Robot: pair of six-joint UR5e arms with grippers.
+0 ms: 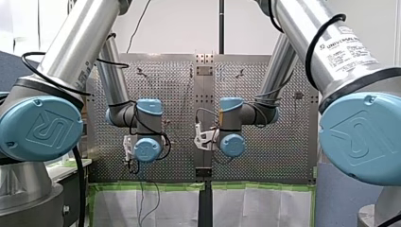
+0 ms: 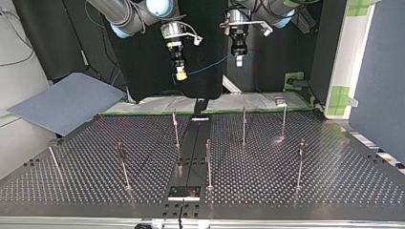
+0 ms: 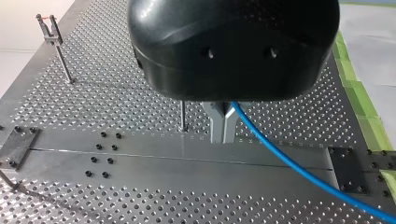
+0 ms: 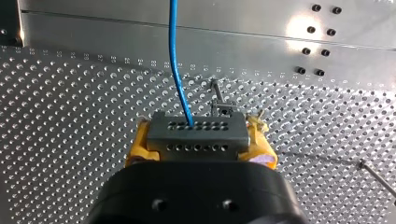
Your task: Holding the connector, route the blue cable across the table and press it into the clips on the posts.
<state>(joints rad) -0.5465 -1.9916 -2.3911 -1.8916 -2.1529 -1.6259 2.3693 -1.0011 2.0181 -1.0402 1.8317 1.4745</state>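
The blue cable [image 2: 210, 66] hangs in a shallow span between my two grippers, high above the table's far edge. My right gripper [image 2: 181, 75], at the top view's left, is shut on the grey connector [image 4: 196, 126], gripped between its yellow pads [image 4: 140, 142]. From the connector the cable [image 4: 176, 60] runs straight ahead. My left gripper [image 2: 239, 61] is shut on the cable; its metal fingers [image 3: 219, 126] pinch it, and the cable [image 3: 289, 163] trails off to one side. Several thin posts with clips [image 2: 243, 125] stand on the perforated table [image 2: 334, 181].
A blue-grey sheet [image 2: 67, 102] lies off the table at the top view's left. A black plate [image 2: 184, 192] sits on the centre strip near the front edge. Green tape [image 2: 296, 78] marks the far side. A clip post [image 3: 51, 35] stands off to the side of my left gripper.
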